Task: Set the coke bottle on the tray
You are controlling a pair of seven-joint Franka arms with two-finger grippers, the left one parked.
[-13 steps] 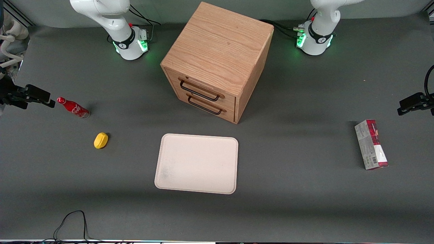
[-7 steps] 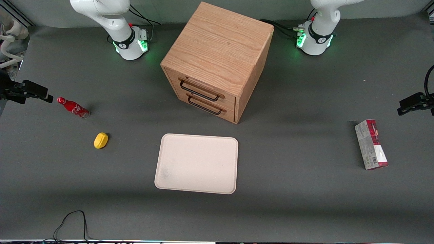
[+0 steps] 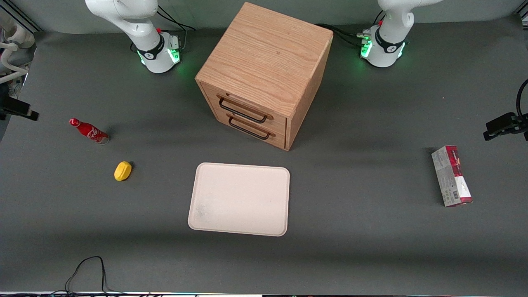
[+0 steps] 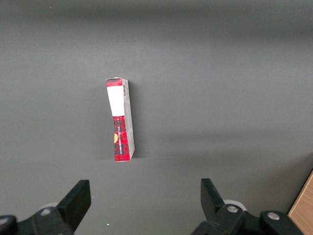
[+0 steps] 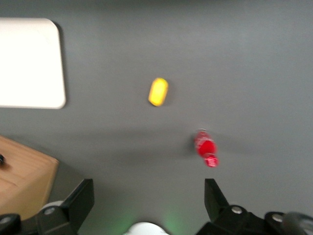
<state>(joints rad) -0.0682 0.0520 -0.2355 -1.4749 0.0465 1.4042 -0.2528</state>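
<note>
Gripper (image 5: pixel 146 205) fingers spread apart, nothing between them. Front view: only a dark bit of it shows at the frame edge (image 3: pixel 18 109), up off the table, toward the working arm's end from the coke bottle (image 3: pixel 88 131). Bottle seems upright — the slant looks like camera perspective — farther from the camera than the yellow lump (image 3: pixel 123 170); tray (image 3: pixel 239 199) bare, well apart toward the parked arm's end. Right wrist view: bottle (image 5: pixel 206 148) seen nearly cap-on, tray (image 5: pixel 30 62) well apart from it, lump (image 5: pixel 158 91) between — judging the gripper must come over and down onto it.
</note>
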